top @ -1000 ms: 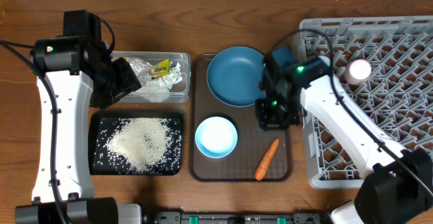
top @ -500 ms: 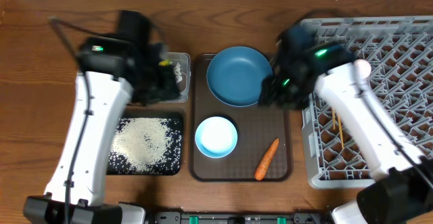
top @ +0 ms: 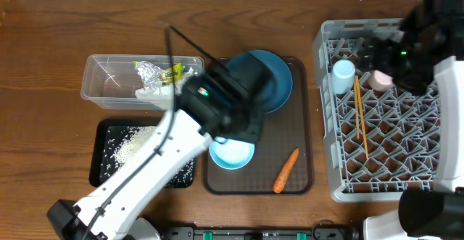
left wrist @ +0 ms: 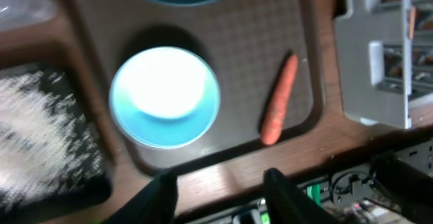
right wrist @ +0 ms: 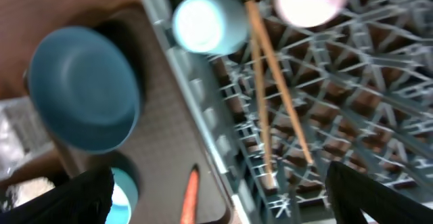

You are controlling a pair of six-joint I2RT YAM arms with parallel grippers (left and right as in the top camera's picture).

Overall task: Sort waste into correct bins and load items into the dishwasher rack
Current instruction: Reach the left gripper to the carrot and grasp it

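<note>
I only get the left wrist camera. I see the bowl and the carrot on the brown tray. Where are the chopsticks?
Observer: The chopsticks lie in the dishwasher rack, flat on its grid floor.
Operator: Are there cups in there too?
Observer: Yes, a light blue cup and a pale pink cup sit in the rack, one on each side of the chopsticks' far end.
Operator: What's the other arm doing?
Observer: The right gripper hovers above the rack with its jaws wide open, holding nothing.
</note>
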